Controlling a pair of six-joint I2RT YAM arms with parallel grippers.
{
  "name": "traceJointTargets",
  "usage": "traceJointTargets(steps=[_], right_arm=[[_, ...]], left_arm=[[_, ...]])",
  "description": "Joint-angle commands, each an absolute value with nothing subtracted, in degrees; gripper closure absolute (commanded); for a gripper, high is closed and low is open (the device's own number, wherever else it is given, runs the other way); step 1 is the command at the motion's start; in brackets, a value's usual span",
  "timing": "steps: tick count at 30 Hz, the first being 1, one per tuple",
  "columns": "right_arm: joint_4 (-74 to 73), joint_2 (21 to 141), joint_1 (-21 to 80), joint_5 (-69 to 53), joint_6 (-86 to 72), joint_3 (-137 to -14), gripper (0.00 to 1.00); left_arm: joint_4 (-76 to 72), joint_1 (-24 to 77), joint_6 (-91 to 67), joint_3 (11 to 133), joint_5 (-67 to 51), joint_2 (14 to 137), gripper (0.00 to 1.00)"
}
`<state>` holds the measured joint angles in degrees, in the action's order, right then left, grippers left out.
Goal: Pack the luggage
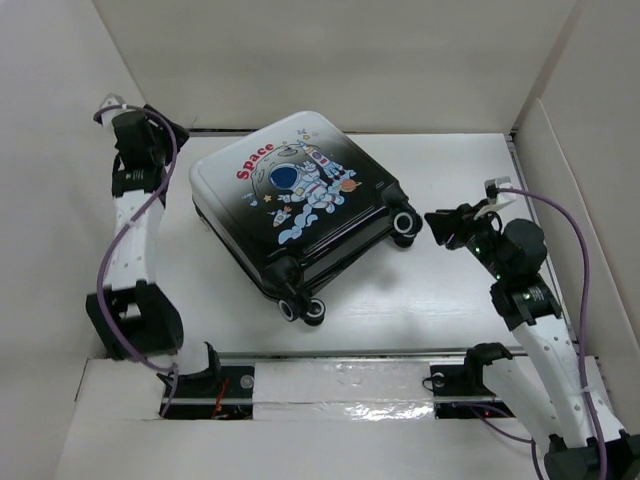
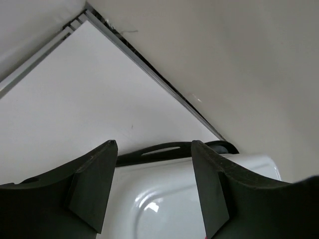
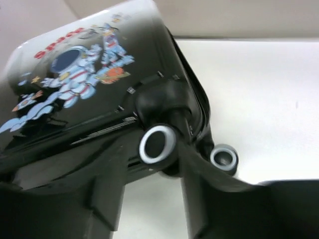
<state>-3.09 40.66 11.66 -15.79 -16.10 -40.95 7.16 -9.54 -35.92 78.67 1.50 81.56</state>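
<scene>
White desk (image 1: 440, 300), walled in white: closed luggage (image 1: 300, 200) lying flat, astronaut side up.
Black shell fades to white, red "Space" print; its white end sits just ahead of the left jaws, a caster wheel (image 3: 157, 144) just ahead of the right jaws. Both jaws gape, empty. Underside hidden.

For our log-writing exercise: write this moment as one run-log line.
luggage closed, flat, astronaut side up | left claw open at its white end | right claw open by caster wheel
</scene>
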Motion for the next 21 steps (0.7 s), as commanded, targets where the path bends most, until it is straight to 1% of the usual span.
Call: traceJointTargets(steps=[1, 2, 3, 5, 8, 9, 14, 15, 17, 19, 20, 21], right_arm=[[-7.3, 39.7, 12.9, -10.6, -15.4, -36.7, 0.64], [-6.5, 40.3, 13.5, -11.7, -15.6, -35.6, 0.74], [-6.2, 41.3, 14.5, -12.5, -15.8, -34.1, 0.91], [-4.5, 44.8, 18.4, -11.3, -16.3, -32.9, 0.96], [-1.9, 49.1, 23.8, -6.6, -16.6, -33.2, 0.96], [-1.4, 52.3, 25.7, -4.7, -16.6, -35.0, 0.96], [-1.1, 62.6, 28.3, -0.4, -15.9, -43.4, 0.96], [-0.8, 64.1, 28.3, 2.2, -16.0, -44.7, 0.96], [-0.6, 68.2, 28.3, 2.9, -15.2, -49.0, 0.96], [-0.6, 71.9, 28.3, 3.9, -14.9, -51.8, 0.96], [2.0, 73.2, 28.3, 3.9, -14.6, -54.5, 0.96], [2.4, 74.7, 27.8, 3.3, -14.3, -56.1, 0.96]], left_arm=[[6.9, -10.6, -35.3, 85.5, -1.7, 91.4, 0.42], [7.7, -11.3, -34.9, 86.9, -2.5, 93.7, 0.43], [8.2, -11.9, -34.5, 88.1, -3.2, 95.6, 0.43], [8.9, -12.7, -33.7, 91.5, -5.9, 101.1, 0.43], [9.8, -12.7, -30.6, 96.5, -9.0, 107.3, 0.42], [11.1, -12.7, -29.3, 99.3, -9.9, 110.3, 0.42], [12.9, -12.7, -28.1, 103.8, -14.4, 118.0, 0.41], [12.7, -12.1, -28.0, 103.7, -15.6, 119.0, 0.41], [12.3, -10.3, -28.0, 102.0, -18.2, 120.9, 0.42], [9.9, -8.7, -29.9, 97.9, -18.5, 118.8, 0.43], [4.1, -7.3, -31.3, 90.1, -18.3, 116.7, 0.44], [1.2, -6.8, -34.9, 85.7, -17.8, 114.5, 0.46]])
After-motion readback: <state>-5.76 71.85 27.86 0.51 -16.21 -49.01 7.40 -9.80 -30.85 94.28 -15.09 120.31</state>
